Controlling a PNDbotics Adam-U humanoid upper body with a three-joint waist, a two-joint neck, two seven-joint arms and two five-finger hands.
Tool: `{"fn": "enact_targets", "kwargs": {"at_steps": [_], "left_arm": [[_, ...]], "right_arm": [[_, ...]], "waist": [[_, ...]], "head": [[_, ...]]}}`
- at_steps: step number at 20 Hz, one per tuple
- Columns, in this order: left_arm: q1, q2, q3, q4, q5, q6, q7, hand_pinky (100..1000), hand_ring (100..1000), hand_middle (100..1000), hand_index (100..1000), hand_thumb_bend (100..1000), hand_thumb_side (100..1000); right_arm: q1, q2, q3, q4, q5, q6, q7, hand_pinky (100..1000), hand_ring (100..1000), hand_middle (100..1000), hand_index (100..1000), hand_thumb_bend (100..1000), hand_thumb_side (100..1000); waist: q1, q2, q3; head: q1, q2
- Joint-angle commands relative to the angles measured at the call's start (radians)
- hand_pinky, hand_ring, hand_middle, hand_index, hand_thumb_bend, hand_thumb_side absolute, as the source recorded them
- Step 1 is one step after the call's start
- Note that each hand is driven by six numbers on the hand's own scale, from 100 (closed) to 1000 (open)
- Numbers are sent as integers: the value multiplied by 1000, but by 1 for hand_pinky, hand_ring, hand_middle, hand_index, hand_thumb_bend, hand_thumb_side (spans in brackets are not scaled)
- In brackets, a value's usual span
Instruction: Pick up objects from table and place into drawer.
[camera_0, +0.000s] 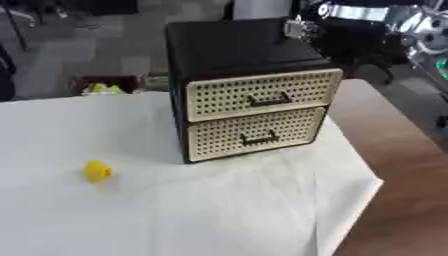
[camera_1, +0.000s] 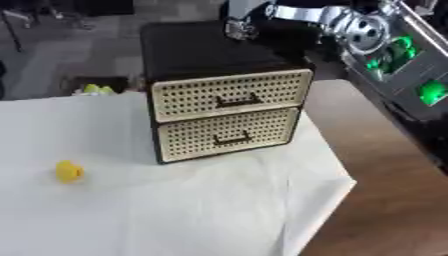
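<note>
Right arm (camera_1: 350, 22) enters from upper right, silver joints, reaching over far top edge of cabinet. Right hand (camera_1: 238, 27) shows as small silver-grey shape at back of cabinet top; finger state cannot tell. Left hand not visible.

Black two-drawer cabinet (camera_0: 236, 50) directly below and in front of hand; upper drawer (camera_0: 262, 94) and lower drawer (camera_0: 254, 132) both closed, cream perforated fronts, dark handles.

Small yellow object (camera_0: 97, 171) on white tablecloth (camera_0: 219, 210), well apart from hand, far to its left and nearer camera, left of cabinet. Not touched.

Wooden table (camera_0: 394, 150) bare below hand's right.
</note>
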Motion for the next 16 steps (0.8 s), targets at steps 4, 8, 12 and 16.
{"fn": "enact_targets", "kwargs": {"at_steps": [4, 8, 12, 16], "left_arm": [[-15, 18, -1, -18, 5, -1, -6, 775, 886, 867, 904, 100, 1000], [-14, 18, -1, -18, 5, -1, -8, 775, 886, 867, 905, 100, 1000], [-15, 21, 1, -18, 4, -2, -9, 775, 886, 867, 905, 100, 1000], [-17, 22, 2, -18, 3, -3, -10, 775, 887, 867, 905, 100, 1000]], "right_arm": [[2, -22, 4, -11, 11, 47, 53, 100, 100, 100, 793, 100, 1000], [1, -20, -16, -11, 7, 31, 41, 100, 100, 100, 787, 100, 1000], [13, -27, -25, -11, -35, -3, 47, 100, 100, 100, 784, 100, 1000], [40, -37, -24, -11, -94, -59, 92, 100, 100, 100, 788, 100, 1000]], "waist": [[6, -12, 2], [6, -12, 0], [4, -12, -3], [3, -12, -3]], "head": [[-1, -2], [4, 0], [10, 1], [16, 1]]}}
